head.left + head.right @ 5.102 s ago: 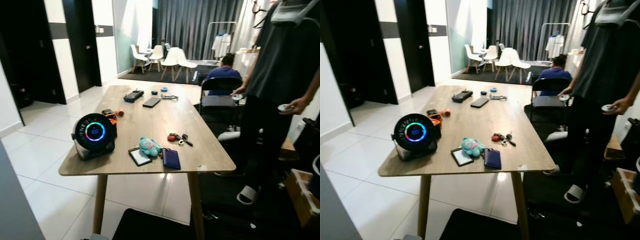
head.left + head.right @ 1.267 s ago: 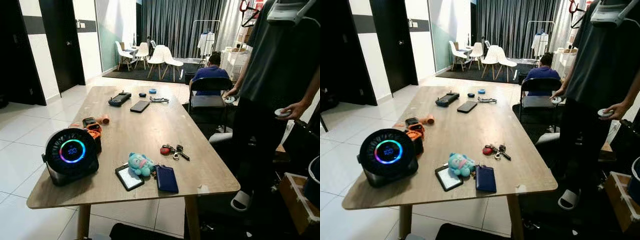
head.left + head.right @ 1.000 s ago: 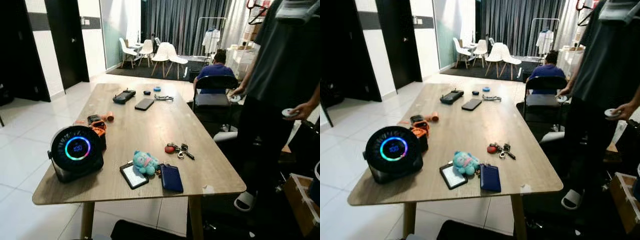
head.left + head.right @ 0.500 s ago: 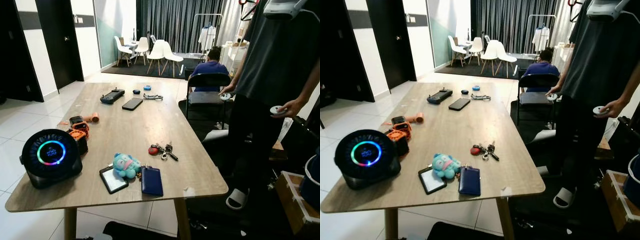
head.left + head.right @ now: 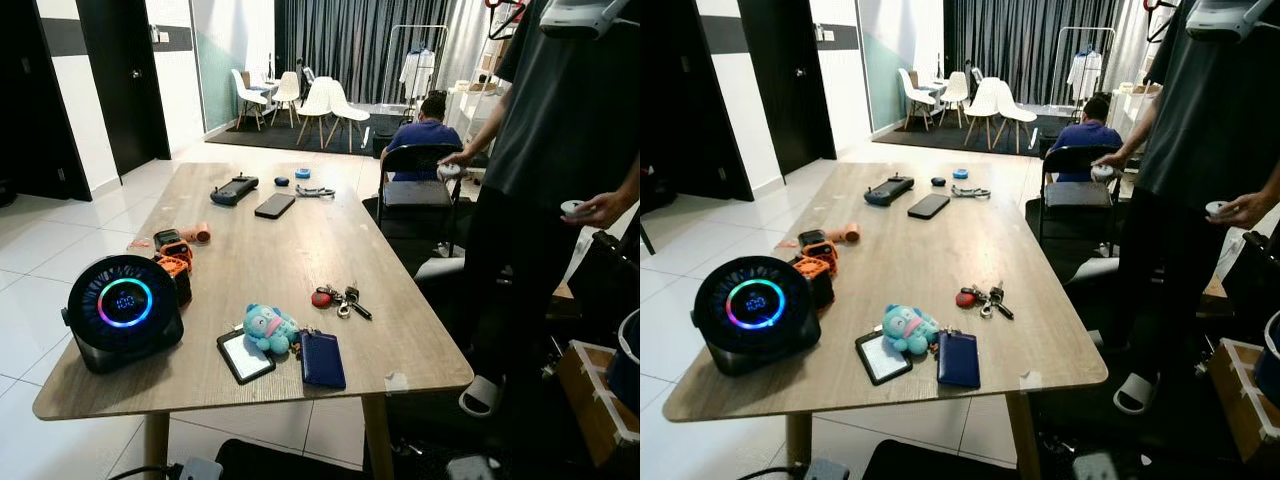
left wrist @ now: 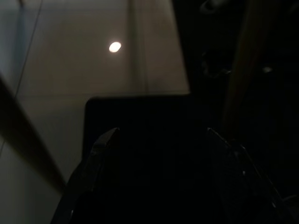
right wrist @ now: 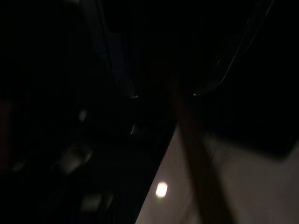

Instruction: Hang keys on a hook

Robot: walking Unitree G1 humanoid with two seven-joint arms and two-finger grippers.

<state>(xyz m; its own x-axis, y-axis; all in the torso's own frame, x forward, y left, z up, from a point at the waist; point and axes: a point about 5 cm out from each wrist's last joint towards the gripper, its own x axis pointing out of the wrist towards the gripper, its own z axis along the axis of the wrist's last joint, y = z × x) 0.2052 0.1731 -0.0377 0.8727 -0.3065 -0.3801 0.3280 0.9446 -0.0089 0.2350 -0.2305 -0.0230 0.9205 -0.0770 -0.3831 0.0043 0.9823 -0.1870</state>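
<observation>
The bunch of keys (image 5: 343, 300) with a red fob (image 5: 321, 298) lies flat on the wooden table (image 5: 300, 240), towards its near right side. Both arms hang low beneath the table's near edge. In the dark left wrist view, my left gripper (image 6: 162, 133) is open over a black floor mat and pale tiles, with nothing between its fingers (image 6: 100, 149). My right gripper (image 7: 163, 95) is open as well, with its fingers (image 7: 126, 84) apart in deep shade near a table leg.
A round black speaker with a glowing ring (image 5: 123, 310), a teal plush (image 5: 268, 328), a blue wallet (image 5: 321, 358) and a card (image 5: 245, 356) sit near the front edge. A person (image 5: 560, 150) stands close by the table's right side. Another person (image 5: 425, 135) sits behind a black chair (image 5: 418, 190).
The camera has come closer to the table and swayed sideways. The keys and other things on the table have not moved. The standing person's hand still holds a white controller.
</observation>
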